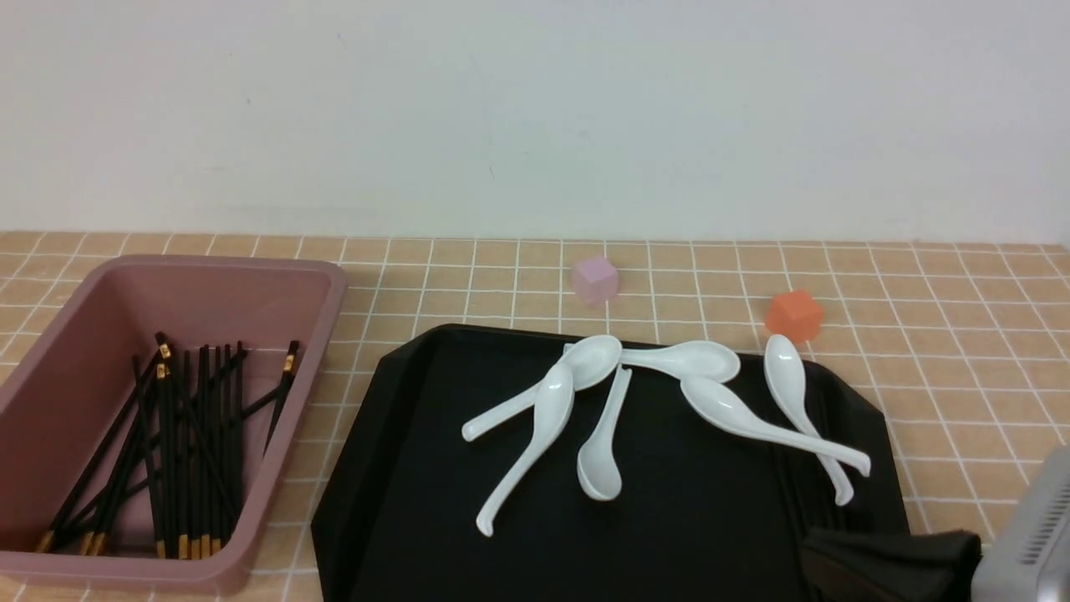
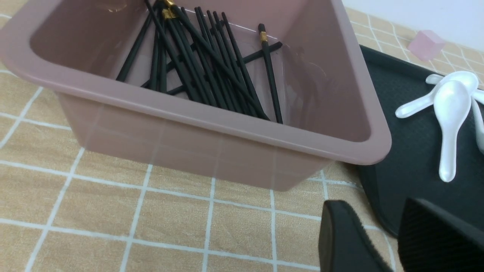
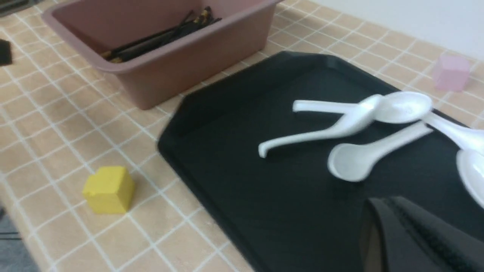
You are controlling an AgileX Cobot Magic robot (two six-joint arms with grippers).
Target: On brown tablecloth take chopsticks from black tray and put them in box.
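The pink box (image 1: 322, 309) stands at the left on the brown tablecloth (image 1: 961, 368) and holds several black chopsticks (image 1: 180, 451); they also show in the left wrist view (image 2: 211, 64). The black tray (image 1: 418, 468) lies in the middle. A few more chopsticks (image 1: 801, 489) lie faintly visible on its right part, under spoon handles. My left gripper (image 2: 374, 207) is open and empty, low over the cloth beside the box's near corner. My right gripper (image 1: 836, 556) is shut with nothing seen in it, over the tray's near right corner; it also shows in the right wrist view (image 3: 393, 211).
Several white soup spoons (image 1: 543, 418) lie across the tray's far half. A pink cube (image 1: 595, 279) and an orange cube (image 1: 794, 314) sit behind the tray. A yellow cube (image 3: 109, 190) sits on the cloth off the tray's near left corner.
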